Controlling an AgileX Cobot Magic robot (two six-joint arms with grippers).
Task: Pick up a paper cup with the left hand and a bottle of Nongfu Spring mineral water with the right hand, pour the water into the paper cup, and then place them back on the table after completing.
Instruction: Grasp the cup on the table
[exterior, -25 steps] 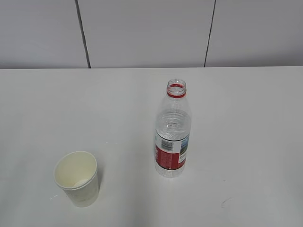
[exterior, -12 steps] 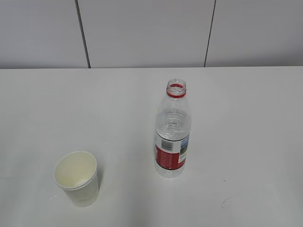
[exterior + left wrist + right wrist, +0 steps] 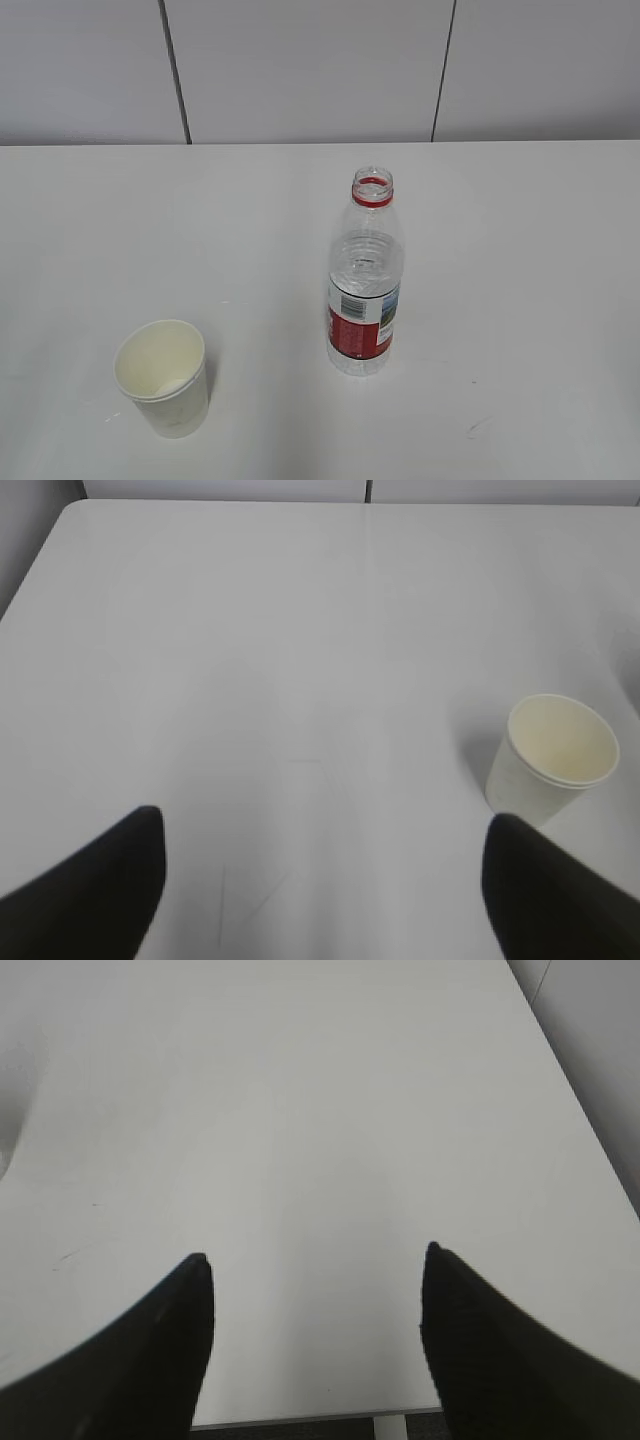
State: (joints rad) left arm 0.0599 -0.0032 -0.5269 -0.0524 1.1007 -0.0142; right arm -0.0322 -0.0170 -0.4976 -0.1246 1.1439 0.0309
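A cream paper cup [image 3: 163, 377] stands upright on the white table [image 3: 500, 240] at the front left. It also shows in the left wrist view [image 3: 552, 756], ahead and to the right of my open, empty left gripper [image 3: 325, 825]. An uncapped clear bottle [image 3: 366, 275] with a red label and red neck ring stands upright in the middle, with clear water low inside. My right gripper [image 3: 315, 1255] is open and empty above the table's near edge; the bottle is outside its view. Neither arm shows in the exterior view.
A grey panelled wall [image 3: 320, 70] runs behind the table. The table's front edge [image 3: 300, 1418] shows under the right gripper, with a white leg below it. Faint scuff marks [image 3: 478, 426] lie at the front right.
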